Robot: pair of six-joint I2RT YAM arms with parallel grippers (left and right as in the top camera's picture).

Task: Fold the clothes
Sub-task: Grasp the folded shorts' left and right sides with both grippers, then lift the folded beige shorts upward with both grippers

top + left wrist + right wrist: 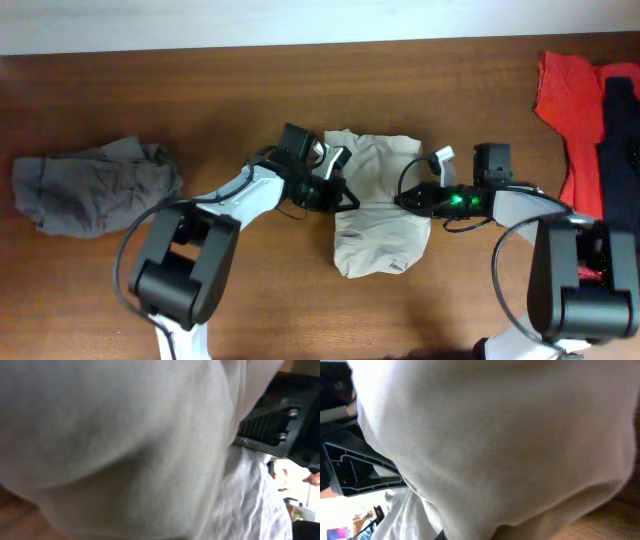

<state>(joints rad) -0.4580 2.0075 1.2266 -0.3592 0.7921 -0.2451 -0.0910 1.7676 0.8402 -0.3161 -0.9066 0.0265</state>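
- Shorts (380, 215) of light beige cloth lie in the middle of the table (250, 90), between the two arms.
- From above, the cloth looks folded and bunched. It has a wider, crumpled part on the far side and a smoother flap with a rounded edge on the near side.
- The weave is fine and ribbed, with soft shadows and wrinkles. Only a small dark print shows on it, near the near edge.
- The left pincer (340, 195) is at the left edge of the shorts and touches the cloth.
- In the left wrist view the beige cloth fills almost the whole picture. Only one black finger (272, 425) shows at the right, so I cannot tell if this pincer is spread or pressed together.
- The right pincer (405, 200) is at the right edge of the shorts, also against the cloth.
- In the right wrist view the cloth again hangs very close to the camera. One black finger (355, 467) shows at the left, and the state of this pincer also cannot be told.
- A gray garment (95, 183) lies crumpled at the left of the table, well apart from the shorts.
- A red garment (572, 100) lies at the far right, and a black garment (620, 130) lies partly on it at the right edge.
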